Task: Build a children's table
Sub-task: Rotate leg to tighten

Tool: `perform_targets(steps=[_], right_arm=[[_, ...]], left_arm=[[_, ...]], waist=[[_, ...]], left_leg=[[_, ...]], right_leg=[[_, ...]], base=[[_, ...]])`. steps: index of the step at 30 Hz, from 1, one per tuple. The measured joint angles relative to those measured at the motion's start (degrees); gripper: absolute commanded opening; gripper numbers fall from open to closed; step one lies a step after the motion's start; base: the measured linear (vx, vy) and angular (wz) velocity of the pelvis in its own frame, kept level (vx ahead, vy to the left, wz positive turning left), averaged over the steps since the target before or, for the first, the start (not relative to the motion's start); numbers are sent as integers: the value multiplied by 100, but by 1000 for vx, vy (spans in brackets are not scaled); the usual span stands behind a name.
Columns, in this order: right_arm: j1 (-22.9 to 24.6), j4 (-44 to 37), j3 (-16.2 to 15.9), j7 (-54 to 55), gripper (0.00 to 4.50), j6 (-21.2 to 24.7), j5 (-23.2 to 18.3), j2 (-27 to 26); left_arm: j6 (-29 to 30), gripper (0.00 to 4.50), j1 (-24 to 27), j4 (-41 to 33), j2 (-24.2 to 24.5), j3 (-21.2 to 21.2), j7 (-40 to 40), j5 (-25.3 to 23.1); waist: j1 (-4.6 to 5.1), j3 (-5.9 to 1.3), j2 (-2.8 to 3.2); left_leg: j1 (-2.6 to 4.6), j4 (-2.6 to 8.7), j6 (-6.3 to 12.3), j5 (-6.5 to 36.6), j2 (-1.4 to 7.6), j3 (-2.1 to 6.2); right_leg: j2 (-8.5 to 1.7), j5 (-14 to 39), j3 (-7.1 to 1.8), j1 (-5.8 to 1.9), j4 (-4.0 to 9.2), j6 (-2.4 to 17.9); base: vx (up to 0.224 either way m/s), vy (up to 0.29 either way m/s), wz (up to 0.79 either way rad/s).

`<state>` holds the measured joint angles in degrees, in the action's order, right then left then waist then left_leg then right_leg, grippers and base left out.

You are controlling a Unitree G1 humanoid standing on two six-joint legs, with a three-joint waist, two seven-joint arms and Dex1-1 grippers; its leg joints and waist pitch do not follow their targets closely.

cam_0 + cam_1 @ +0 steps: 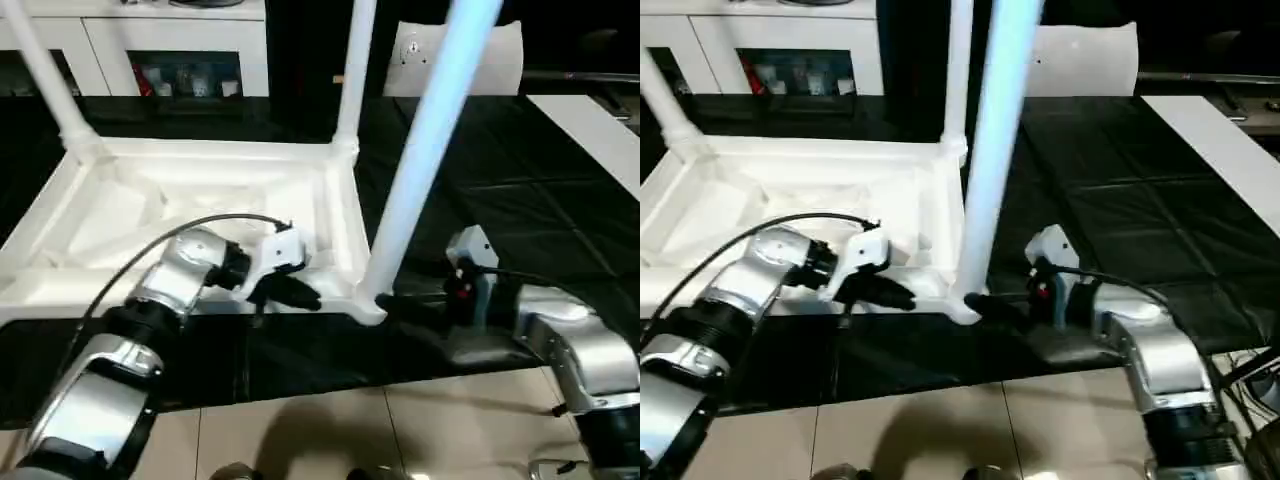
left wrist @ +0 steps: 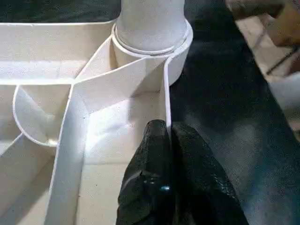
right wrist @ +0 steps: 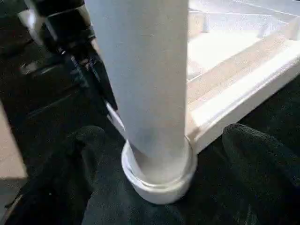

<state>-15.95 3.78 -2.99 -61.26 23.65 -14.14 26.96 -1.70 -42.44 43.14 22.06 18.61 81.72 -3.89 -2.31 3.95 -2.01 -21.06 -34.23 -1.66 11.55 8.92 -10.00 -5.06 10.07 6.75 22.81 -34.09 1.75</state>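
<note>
The children's table lies upside down on a black mat, its white ribbed top (image 1: 190, 205) facing up. Three white legs stand in corner sockets: far left (image 1: 45, 70), far right (image 1: 352, 70) and near right (image 1: 425, 150). My left gripper (image 1: 298, 292) is shut on the near rim (image 2: 165, 93) beside the near right socket, one finger inside the rim and one outside. My right gripper (image 3: 164, 187) is open. Its black fingers (image 3: 265, 164) stand on either side of the near right leg's base (image 3: 159, 173) without touching it.
The black mat (image 1: 500, 200) covers the work surface and ends at a tiled floor (image 1: 350, 430) close to me. White cabinets (image 1: 150, 40) stand at the back. A white box shape (image 1: 470, 50) is behind the legs, and a white board (image 1: 600, 130) lies at the right.
</note>
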Motion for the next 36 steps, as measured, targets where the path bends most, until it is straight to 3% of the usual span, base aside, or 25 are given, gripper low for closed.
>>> perform_targets(steps=[3, 6, 10, 15, 26, 31, 36], right_arm=[[-81, 170, -103, -310, 437, -188, 4, 136], [-199, 207, -268, -592, 404, -277, 1, 141], [-238, 248, -484, -946, 392, -450, 2, 188], [-327, 488, -659, -1251, 350, -541, 2, 219], [-460, 751, -783, -1503, 255, -567, -43, 214], [-460, 779, -797, -1523, 208, -567, -94, 205], [-453, 761, -793, -1506, 199, -506, -115, 198]], left_arm=[[-96, 0, 0, 0, 91, 49, 396, 31], [-203, 0, -9, 0, 107, 113, 593, 34], [-329, 0, -60, 34, 71, 221, 748, 32], [-374, 0, -94, 49, 41, 297, 830, 35], [-456, 0, -137, 58, 18, 434, 829, 79], [-471, 0, -137, 62, 28, 436, 833, 80], [-474, 0, -139, 105, 17, 415, 842, 87]], waist=[[-17, 2, -3], [-58, 2, -3], [-144, 3, -7], [-161, 4, -9], [-282, 4, -8], [-279, 5, -9], [-276, 5, -9]], left_leg=[[-1, 1, 0, 0, 2, 0], [-3, 1, 4, -2, 2, -2], [-5, 0, 5, -2, 2, -6], [-4, -1, 5, -2, 3, -15], [-5, 0, 9, -1, 5, -20], [-3, 0, 7, 0, 6, -20], [-2, 1, 7, 0, 6, -20]], right_leg=[[0, 1, 1, 1, 0, -2], [0, 1, 1, 2, 0, -1], [-3, 1, 1, 1, 1, -1], [-7, 1, 0, 0, 0, -1], [-8, 3, 1, 3, 0, 0], [-8, 3, 1, 2, -1, -1], [-8, 3, 0, 2, 0, -1]], base=[[0, 0, 0], [0, 0, 0], [0, 0, 0], [0, 0, 0], [0, 0, 0], [0, 0, 0], [0, 0, 0]])
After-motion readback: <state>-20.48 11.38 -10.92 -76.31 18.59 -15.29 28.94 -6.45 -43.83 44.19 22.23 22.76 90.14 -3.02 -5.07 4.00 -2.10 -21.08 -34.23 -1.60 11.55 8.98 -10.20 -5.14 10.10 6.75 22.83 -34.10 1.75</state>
